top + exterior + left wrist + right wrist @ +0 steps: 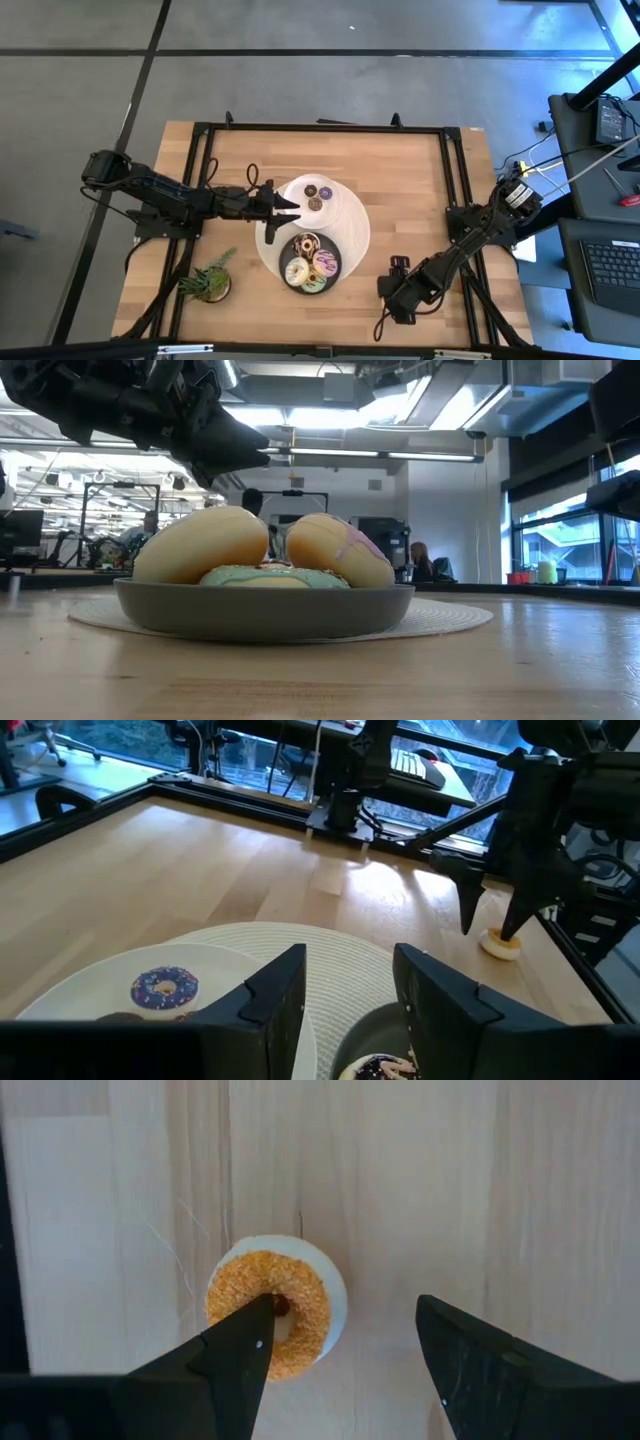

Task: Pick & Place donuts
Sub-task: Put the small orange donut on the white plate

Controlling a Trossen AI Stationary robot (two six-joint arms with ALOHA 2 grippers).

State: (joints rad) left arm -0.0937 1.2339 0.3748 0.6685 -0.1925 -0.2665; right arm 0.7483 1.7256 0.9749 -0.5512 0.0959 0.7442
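Observation:
My right gripper [345, 1340] is open and points down at a tiny orange donut [275, 1315] lying flat on the bare wood near the table's right front. One finger stands over the donut's hole and the other is clear to its side. The left wrist view shows this donut [500, 943] under my right gripper [492, 915]. My left gripper [296, 207] is open and hovers over the woven placemat [355, 225], between the white plate [335, 180] and the dark grey plate [336, 270]. The white plate carries the purple donut [165, 988] and two other tiny ones. The grey plate holds the larger donuts [205, 545], leaning together. My right gripper has one fingertip [262, 1312] over the hole of the orange donut, coming from above. I cannot tell whether it touches the donut. The donut lies flat on the table.
A small potted plant [210, 282] stands near the table's front left corner. Black frame rails [455, 170] run along the table's sides and far edge. Bare wood lies between the placemat and my right gripper.

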